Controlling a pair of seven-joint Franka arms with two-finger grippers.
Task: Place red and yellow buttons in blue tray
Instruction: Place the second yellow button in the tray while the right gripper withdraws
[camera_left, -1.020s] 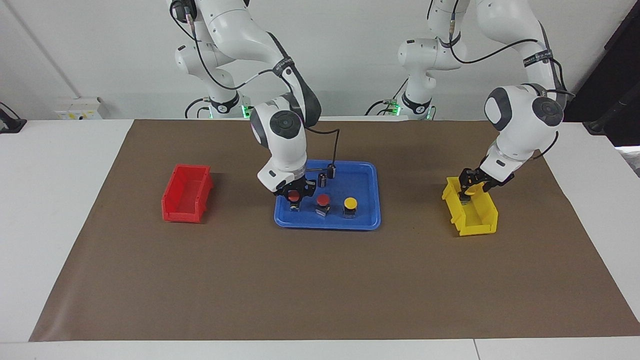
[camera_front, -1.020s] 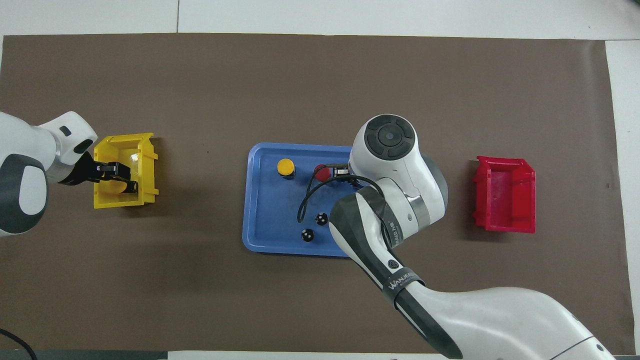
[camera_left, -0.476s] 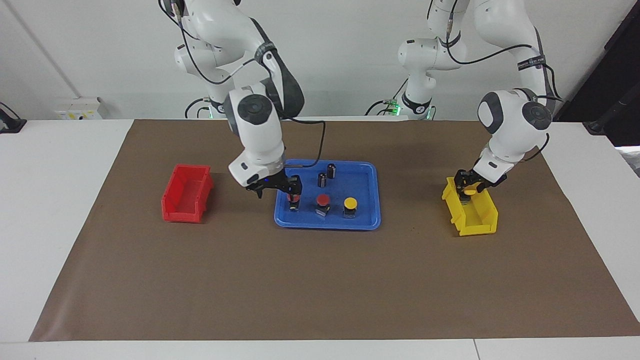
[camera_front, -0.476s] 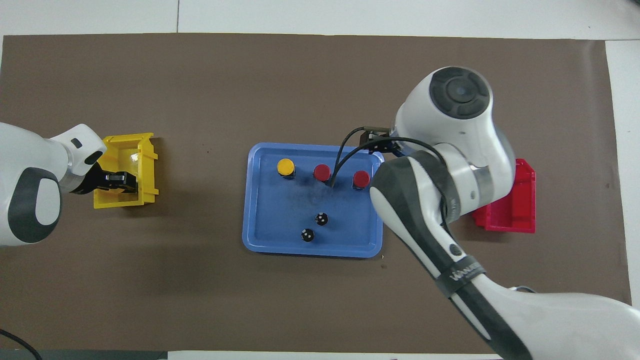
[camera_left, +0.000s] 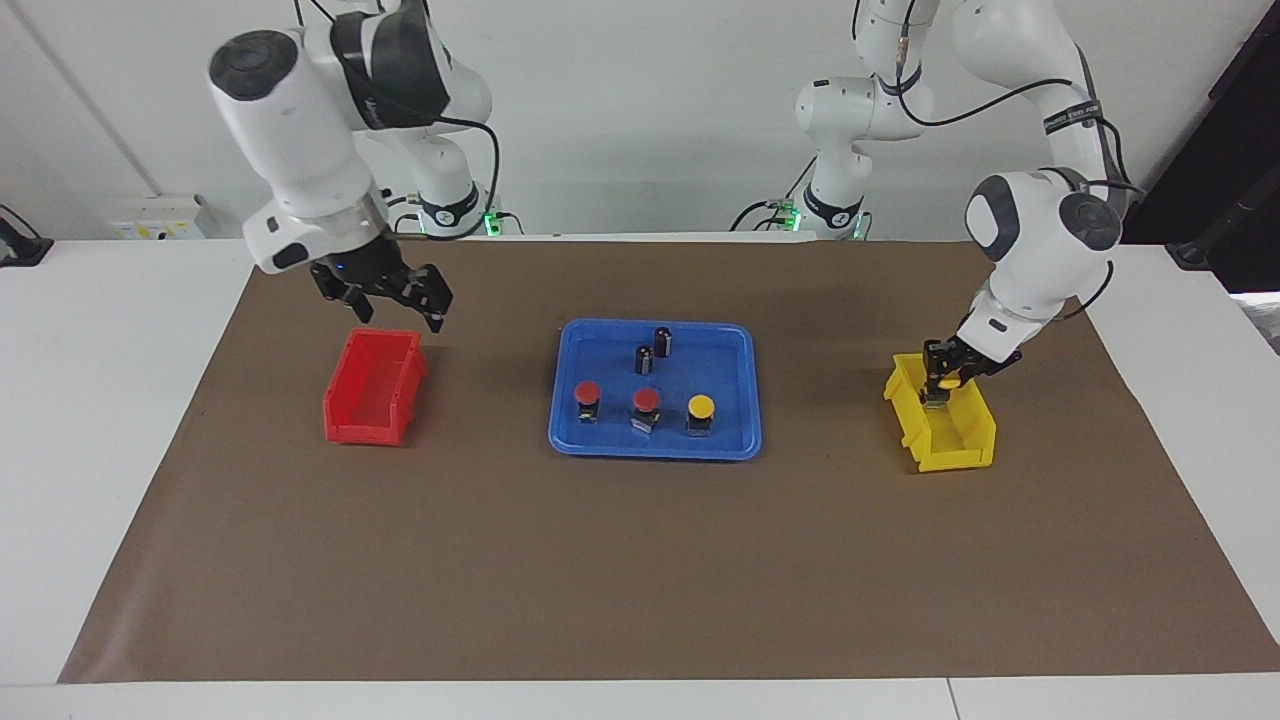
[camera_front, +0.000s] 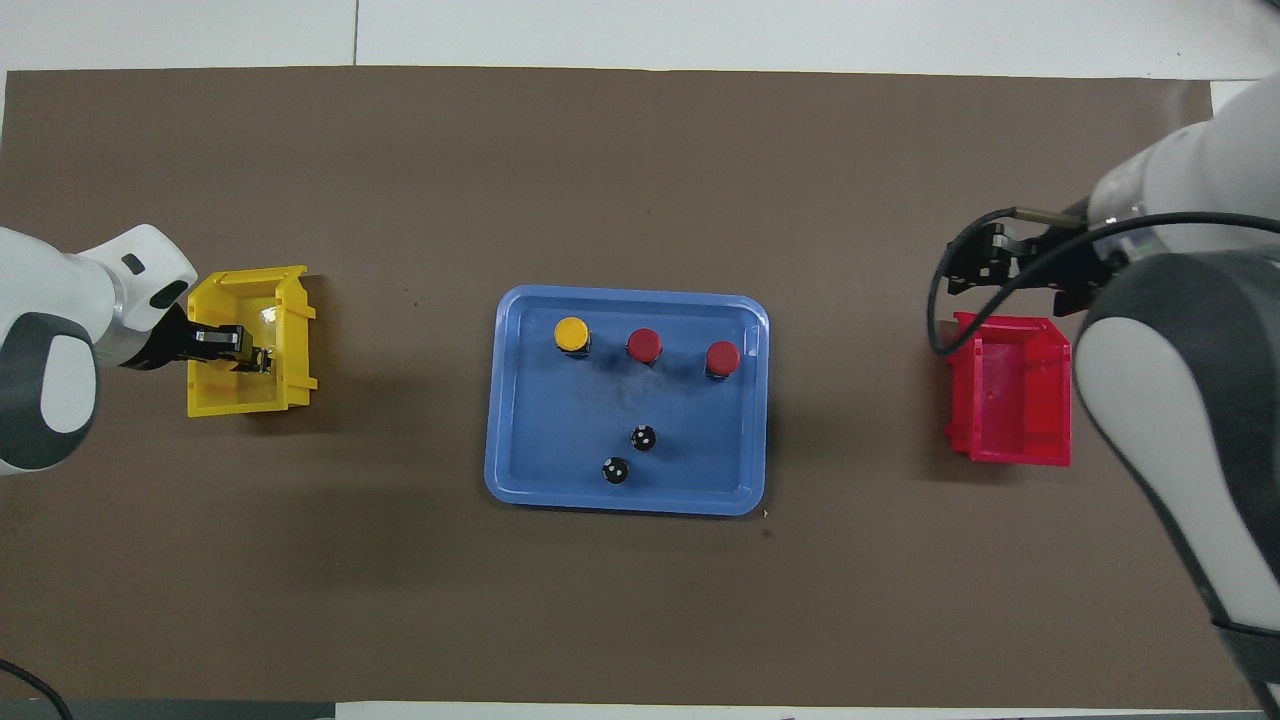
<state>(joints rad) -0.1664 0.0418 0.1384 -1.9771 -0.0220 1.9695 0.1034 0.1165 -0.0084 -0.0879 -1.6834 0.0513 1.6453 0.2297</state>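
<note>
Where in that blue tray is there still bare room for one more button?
The blue tray has bare floor beside the two dark cylinders, toward either arm's end. The row of one yellow button and two red buttons along the edge farther from the robots is crowded.

One camera sat high across the table and faced the robots, so both arm bases stood at its twelve o'clock and the brown mat (camera_left: 640, 560) spread toward six. It stood far enough back to take in the whole mat and the wall. The other hung high above the robots' own end and looked steeply down and forward, with the arms entering from nine and three o'clock. Both views shared the mat, the blue tray (camera_left: 740, 345) (camera_front: 520, 400) at centre, and the red bin (camera_left: 372, 392) (camera_front: 1010, 395) and yellow bin (camera_left: 955, 440) (camera_front: 290, 340), turned half a circle between them.
</note>
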